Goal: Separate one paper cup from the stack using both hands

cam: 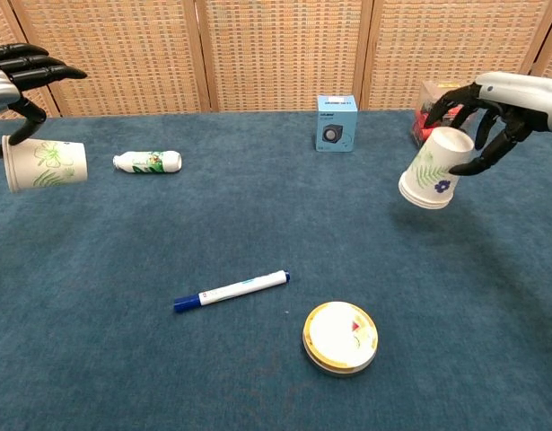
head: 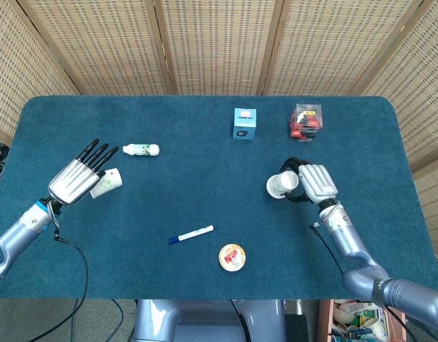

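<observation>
Two cups apart: left hand [cam: 13, 76] holds paper cup [cam: 44, 164] at far left; right hand [cam: 491, 103] clamps cup stack [cam: 434, 169] above the bench [cam: 258, 224], right side.

white green-leafed cups [cam: 437, 178], teal table [head: 204, 192], blue-capped pen [cam: 231, 290]

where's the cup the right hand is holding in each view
Head view: the right hand's cup is right of centre, base facing the camera.
Chest view: the same cup hangs at the right edge, rim tilted down-left.
Shared landmark: the blue box, behind and to its left.
</observation>
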Action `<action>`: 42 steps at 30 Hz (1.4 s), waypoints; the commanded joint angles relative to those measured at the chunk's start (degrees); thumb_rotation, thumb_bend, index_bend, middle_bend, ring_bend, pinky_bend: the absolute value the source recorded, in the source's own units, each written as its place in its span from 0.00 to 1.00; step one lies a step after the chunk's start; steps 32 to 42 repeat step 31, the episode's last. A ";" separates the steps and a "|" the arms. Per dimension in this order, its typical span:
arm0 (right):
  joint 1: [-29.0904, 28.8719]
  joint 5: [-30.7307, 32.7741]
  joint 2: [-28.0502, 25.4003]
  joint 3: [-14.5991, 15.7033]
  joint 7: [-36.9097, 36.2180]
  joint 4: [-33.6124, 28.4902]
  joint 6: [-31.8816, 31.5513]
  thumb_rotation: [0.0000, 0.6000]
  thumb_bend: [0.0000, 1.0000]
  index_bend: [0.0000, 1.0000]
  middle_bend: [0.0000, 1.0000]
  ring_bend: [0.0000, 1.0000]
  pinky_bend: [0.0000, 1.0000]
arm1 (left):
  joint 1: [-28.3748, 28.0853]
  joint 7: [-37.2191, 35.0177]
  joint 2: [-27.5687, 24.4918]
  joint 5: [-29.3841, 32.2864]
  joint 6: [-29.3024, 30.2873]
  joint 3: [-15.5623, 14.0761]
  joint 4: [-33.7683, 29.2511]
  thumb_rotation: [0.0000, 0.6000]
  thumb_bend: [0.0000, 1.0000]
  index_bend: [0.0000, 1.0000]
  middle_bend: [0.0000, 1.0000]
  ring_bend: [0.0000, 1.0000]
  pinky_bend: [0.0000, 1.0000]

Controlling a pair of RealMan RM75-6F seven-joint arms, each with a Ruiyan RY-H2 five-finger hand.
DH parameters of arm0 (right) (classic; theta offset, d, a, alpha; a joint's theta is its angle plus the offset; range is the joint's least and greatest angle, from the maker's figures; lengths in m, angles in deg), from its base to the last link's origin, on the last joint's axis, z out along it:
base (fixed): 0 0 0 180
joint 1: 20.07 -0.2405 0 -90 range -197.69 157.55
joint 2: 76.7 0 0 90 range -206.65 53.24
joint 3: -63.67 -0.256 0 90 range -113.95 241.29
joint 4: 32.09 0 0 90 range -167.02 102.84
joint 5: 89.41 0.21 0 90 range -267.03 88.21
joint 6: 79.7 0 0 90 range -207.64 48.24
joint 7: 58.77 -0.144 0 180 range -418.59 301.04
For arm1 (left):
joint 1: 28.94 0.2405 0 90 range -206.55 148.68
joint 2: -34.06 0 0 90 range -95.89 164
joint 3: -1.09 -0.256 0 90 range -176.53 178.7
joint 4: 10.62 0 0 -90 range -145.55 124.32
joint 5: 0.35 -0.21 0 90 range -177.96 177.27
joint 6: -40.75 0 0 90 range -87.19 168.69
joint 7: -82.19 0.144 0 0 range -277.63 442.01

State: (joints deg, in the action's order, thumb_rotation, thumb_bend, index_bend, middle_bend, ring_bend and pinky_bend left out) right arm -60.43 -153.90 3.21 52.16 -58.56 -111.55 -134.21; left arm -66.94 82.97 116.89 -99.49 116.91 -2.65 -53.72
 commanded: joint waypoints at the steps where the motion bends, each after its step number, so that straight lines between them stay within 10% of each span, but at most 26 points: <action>1: 1.20 -3.47 -1.11 2.42 8.00 -1.06 -4.85 1.00 0.10 0.08 0.00 0.02 0.27 | 0.30 -0.58 -0.97 0.77 0.62 0.71 -1.40 1.00 0.34 0.00 0.00 0.00 0.00; 8: 4.18 -7.09 -3.73 3.86 11.45 -5.23 -10.59 1.00 0.00 0.02 0.00 0.00 0.13 | 1.57 -2.10 -3.90 2.82 1.77 2.11 -5.79 1.00 0.16 0.00 0.00 0.00 0.00; 19: 13.56 -15.86 -10.16 8.89 8.69 -9.95 -21.94 1.00 0.00 0.02 0.00 0.00 0.06 | 5.89 -3.75 -10.64 6.50 4.46 3.79 -16.73 1.00 0.16 0.00 0.00 0.00 0.00; 30: 28.38 -25.97 -8.72 14.60 5.89 -5.14 -41.56 1.00 0.00 0.02 0.00 0.00 0.01 | 22.30 4.38 -15.61 21.67 11.01 3.34 -45.94 1.00 0.15 0.00 0.00 0.00 0.00; 42: 29.15 -26.30 -8.39 14.75 6.32 -4.78 -42.34 1.00 0.00 0.02 0.00 0.00 0.01 | 23.12 5.55 -15.35 21.81 11.56 3.00 -46.73 1.00 0.15 0.00 0.00 0.00 0.00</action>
